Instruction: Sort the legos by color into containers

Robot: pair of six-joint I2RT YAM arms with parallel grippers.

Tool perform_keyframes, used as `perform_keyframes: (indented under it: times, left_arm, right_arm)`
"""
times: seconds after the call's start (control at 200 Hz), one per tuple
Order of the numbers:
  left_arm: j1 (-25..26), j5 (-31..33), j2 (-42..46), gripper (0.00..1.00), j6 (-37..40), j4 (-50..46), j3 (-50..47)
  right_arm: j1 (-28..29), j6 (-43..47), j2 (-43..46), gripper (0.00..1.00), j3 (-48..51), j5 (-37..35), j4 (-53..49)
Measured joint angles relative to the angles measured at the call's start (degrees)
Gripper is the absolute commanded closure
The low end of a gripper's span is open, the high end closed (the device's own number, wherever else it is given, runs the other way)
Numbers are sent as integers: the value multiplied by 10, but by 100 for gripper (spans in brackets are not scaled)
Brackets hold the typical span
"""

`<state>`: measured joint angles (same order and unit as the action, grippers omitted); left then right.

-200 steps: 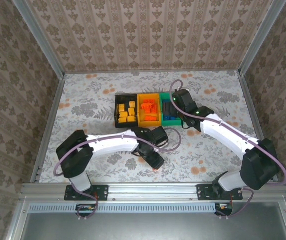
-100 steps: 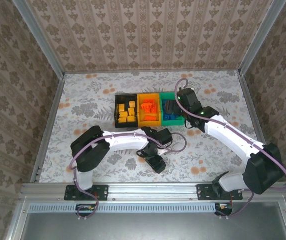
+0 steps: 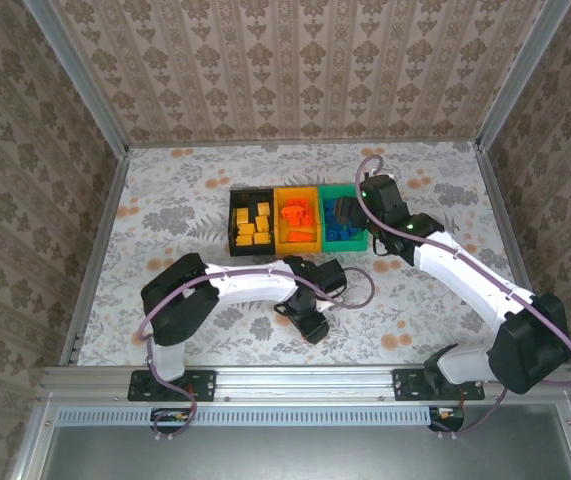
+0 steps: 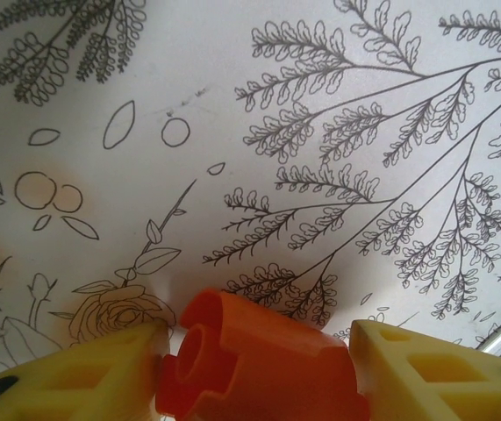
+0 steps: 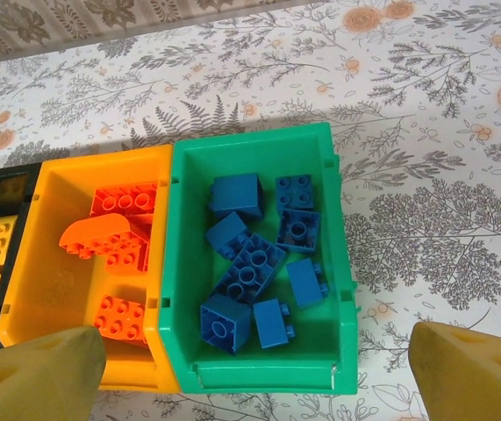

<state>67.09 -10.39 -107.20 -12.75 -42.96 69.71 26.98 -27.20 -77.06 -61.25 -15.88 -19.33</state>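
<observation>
A red-orange lego (image 4: 268,346) lies on the floral table, and my left gripper (image 4: 257,373) is closing on it, a yellow finger at each side. From above, that gripper (image 3: 311,328) is low near the front middle of the table. My right gripper (image 5: 254,368) hangs open above the green container (image 5: 259,145), which holds several blue legos (image 5: 250,272). The yellow-orange container (image 5: 48,263) beside it holds red-orange legos (image 5: 123,254). The black container (image 3: 233,222) at the left of the row holds yellow legos (image 3: 253,222).
The three joined containers stand in a row at the table's middle (image 3: 297,222). Patterned walls and metal rails (image 3: 95,250) enclose the table on three sides. Cables loop from both wrists (image 3: 360,290).
My left gripper's fingers have closed in on the red-orange lego at the front of the table. The right gripper drew back slightly to the right, uncovering the green container.
</observation>
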Motion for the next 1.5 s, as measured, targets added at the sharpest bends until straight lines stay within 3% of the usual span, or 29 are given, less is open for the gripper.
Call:
perform_keyframes:
  times: [0.315,0.595,1.05,1.19,1.365,1.5]
  left_arm:
    - [-4,21,26,52,0,19,-22]
    - [-36,69,114,54,0,29,-27]
    - [-175,172,243,52,-23,172,-68]
    - [-217,175,226,52,-25,229,-59]
    - [-252,168,139,52,-25,266,4]
    - [-259,155,76,44,-29,278,45]
  right_arm:
    - [-2,0,0,9,0,0,1]
    - [-4,-3,0,9,0,2,5]
    - [-9,-11,0,9,7,2,12]
    - [-9,-16,0,9,7,2,12]
    - [-9,-18,0,9,7,2,12]
    - [-9,-20,0,9,7,2,12]
